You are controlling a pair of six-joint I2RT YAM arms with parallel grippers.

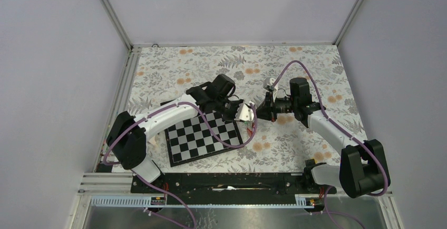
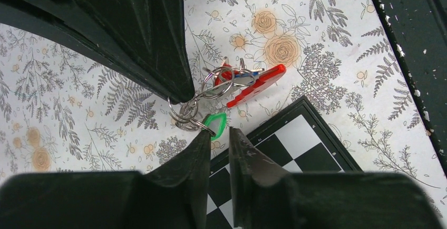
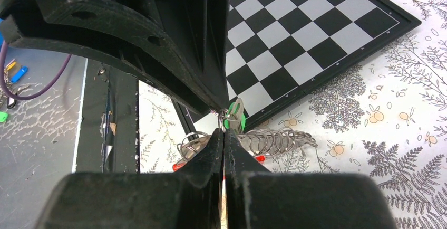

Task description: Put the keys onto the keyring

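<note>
The left gripper [image 2: 217, 140], fingers narrowly parted, is facing the right gripper [image 3: 224, 137], fingers pressing together, above the chessboard's [image 1: 203, 136] right corner. The red keyring [image 2: 256, 85] is dangling from the split rings [image 3: 274, 142] that the right one is pinching. The green key [image 2: 215, 120] is sitting at the left fingertips, whether gripped I cannot tell, so threading is looking underway, not finished

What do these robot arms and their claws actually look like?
The left arm and right arm each have white rounded links between bulky black joints, with a purple cable looping alongside. The left claw and right claw are matte black, each with two wedge-shaped fingers tapering to narrow tips.
</note>
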